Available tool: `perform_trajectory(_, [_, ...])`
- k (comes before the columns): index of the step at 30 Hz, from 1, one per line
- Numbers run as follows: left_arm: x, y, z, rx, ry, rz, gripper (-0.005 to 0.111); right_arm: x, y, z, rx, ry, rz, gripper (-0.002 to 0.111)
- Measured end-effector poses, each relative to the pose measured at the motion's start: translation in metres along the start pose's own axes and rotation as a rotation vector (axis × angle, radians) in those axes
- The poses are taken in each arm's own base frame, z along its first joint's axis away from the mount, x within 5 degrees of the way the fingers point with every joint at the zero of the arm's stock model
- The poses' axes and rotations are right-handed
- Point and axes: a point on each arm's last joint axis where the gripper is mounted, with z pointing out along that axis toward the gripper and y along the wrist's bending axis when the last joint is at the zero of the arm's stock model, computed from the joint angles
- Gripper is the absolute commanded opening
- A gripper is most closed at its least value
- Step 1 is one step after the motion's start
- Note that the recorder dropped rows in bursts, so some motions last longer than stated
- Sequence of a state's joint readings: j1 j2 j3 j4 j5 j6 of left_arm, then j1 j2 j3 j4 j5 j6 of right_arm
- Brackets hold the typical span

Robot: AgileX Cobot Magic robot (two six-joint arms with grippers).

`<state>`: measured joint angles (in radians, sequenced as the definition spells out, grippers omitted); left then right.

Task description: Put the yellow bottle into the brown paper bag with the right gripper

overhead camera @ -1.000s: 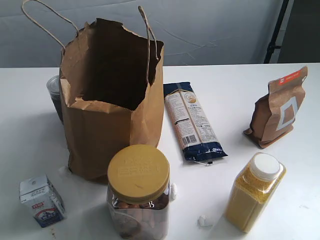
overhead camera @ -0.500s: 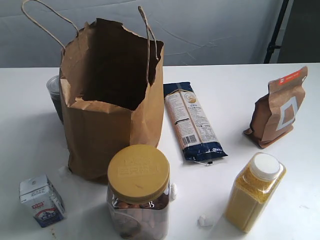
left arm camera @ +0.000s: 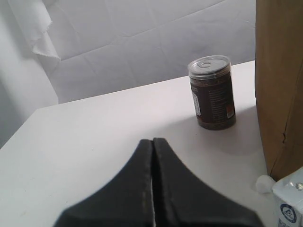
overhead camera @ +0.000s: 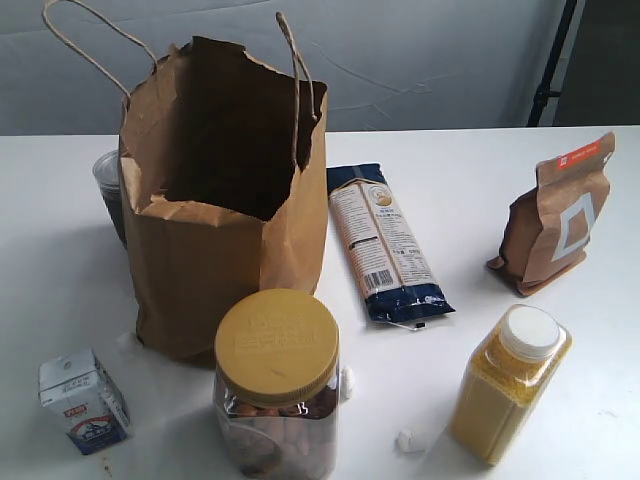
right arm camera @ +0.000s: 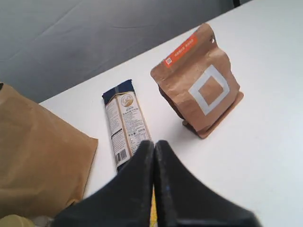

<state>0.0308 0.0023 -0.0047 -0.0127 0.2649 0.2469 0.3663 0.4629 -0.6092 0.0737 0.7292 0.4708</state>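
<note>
The yellow bottle [overhead camera: 508, 385] with its white cap stands upright at the front right of the white table. The brown paper bag [overhead camera: 222, 190] stands open at the left, handles up; its side also shows in the right wrist view as the bag [right arm camera: 38, 161] and in the left wrist view as the bag [left arm camera: 279, 85]. Neither arm appears in the exterior view. My right gripper [right arm camera: 154, 143] is shut and empty, above the table; a sliver of yellow [right arm camera: 153, 210] shows through the slit between its fingers. My left gripper [left arm camera: 152, 141] is shut and empty.
A clear jar with a yellow lid [overhead camera: 277, 385] stands front centre, a small milk carton [overhead camera: 84, 400] front left. A blue noodle packet [overhead camera: 385, 243] lies beside the bag, a brown pouch [overhead camera: 557, 214] stands at the right. A dark can [left arm camera: 211, 92] sits behind the bag.
</note>
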Motion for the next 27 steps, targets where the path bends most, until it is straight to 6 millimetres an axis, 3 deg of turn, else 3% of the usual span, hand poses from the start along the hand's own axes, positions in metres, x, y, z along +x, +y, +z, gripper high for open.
perform_trajectory(3, [0.0, 0.0, 0.0, 0.0, 0.0, 0.0, 0.0, -0.014, 0.009, 0.009, 0.05, 0.1, 0.116, 0.02])
perform_trajectory(6, [0.0, 0.0, 0.0, 0.0, 0.0, 0.0, 0.0, -0.019, 0.024, 0.024, 0.076, 0.253, 0.16, 0.053])
perform_trajectory(10, [0.0, 0.0, 0.0, 0.0, 0.0, 0.0, 0.0, -0.014, 0.048, 0.053, 0.127, 0.452, 0.172, 0.075])
perform_trajectory(17, [0.0, 0.0, 0.0, 0.0, 0.0, 0.0, 0.0, -0.001, 0.083, 0.102, 0.273, 0.581, 0.196, 0.078])
perform_trajectory(27, [0.0, 0.0, 0.0, 0.0, 0.0, 0.0, 0.0, 0.041, 0.08, 0.174, 0.532, 0.723, 0.153, 0.078])
